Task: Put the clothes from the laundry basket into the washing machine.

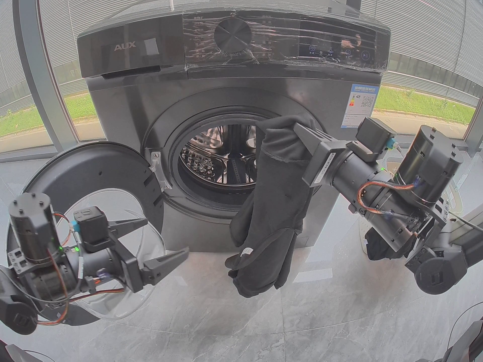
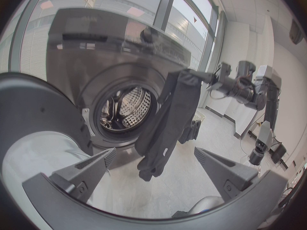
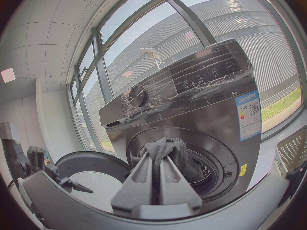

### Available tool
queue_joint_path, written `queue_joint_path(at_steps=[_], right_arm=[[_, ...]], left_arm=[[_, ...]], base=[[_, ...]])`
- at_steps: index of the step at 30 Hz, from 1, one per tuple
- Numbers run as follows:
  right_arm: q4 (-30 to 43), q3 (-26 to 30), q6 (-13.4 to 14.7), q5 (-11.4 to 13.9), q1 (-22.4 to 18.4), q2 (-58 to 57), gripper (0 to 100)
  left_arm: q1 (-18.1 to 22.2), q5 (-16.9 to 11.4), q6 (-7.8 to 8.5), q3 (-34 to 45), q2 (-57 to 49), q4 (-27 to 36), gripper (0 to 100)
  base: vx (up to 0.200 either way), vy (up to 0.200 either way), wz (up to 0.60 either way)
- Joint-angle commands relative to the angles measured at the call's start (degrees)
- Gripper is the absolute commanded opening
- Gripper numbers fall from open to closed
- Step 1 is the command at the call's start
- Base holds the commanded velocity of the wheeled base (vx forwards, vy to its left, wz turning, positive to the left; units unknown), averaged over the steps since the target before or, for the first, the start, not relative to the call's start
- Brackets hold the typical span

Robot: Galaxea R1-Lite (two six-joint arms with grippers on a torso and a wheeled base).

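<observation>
Black garment, long axis vertical, tail floorward, top clamped in right tool; left tool agape.

Head cam high, facing washing machine front; both wrist cams low, flanking, near; all share drum opening

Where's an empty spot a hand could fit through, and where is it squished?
The left half of the drum opening is free, between its left rim and the hanging black garment. The floor between the open door and the garment is bare too. It is crowded at the opening's right edge, where the right gripper holds the garment.
</observation>
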Motion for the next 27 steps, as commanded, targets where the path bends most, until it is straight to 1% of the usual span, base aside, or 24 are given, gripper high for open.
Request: queue_joint_path(at_steps=[1, 3, 6, 8, 13, 20, 25, 26, 27], right_arm=[[0.11, -2.87, -0.03, 0.1, 0.16, 1.93, 0], [0.02, -2.7, -0.03, 0.01, 0.07, 2.2, 0], [0.02, -2.87, -0.03, 0.01, 0.07, 2.9, 0], [-0.06, -3.14, -0.03, -0.07, 0.16, 3.43, 0], [0.02, -4.45, -0.03, -0.07, 0.33, 3.95, 0], [-0.15, -5.16, -0.03, -0.07, 0.33, 3.87, 0], [-0.68, -5.07, -0.03, -0.07, 0.42, 3.95, 0], [-0.68, -5.16, -0.03, -0.07, 0.59, 3.95, 0], [-0.68, -5.16, -0.03, -0.07, 0.68, 3.95, 0]], left_arm=[[-3.23, 1.7, -0.35, 0.17, 15.14, -6.28, 100], [-3.41, 3.63, -0.52, 0.17, 19.18, -10.68, 100], [-4.37, 4.34, -1.31, 0.26, 24.28, -17.01, 100], [-4.9, 4.43, -1.49, 0.52, 26.56, -19.12, 100], [-5.34, 4.34, -1.58, 0.78, 31.84, -22.37, 100], [-5.34, 3.63, -1.49, 0.26, 36.5, -24.04, 100], [-5.34, 3.81, -1.58, -0.18, 41.68, -29.22, 100], [-5.43, 3.9, -1.58, -0.27, 43.61, -31.51, 100], [-5.34, 3.99, -1.58, -0.36, 44.49, -32.39, 100]], base=[[0.0, 0.0, 0.0], [0.0, 0.0, 0.0], [0.0, 0.0, 0.0], [0.0, 0.0, 0.0], [0.0, 0.0, 0.0], [0.0, 0.0, 0.0], [0.0, 0.0, 0.0], [0.0, 0.0, 0.0], [0.0, 0.0, 0.0]])
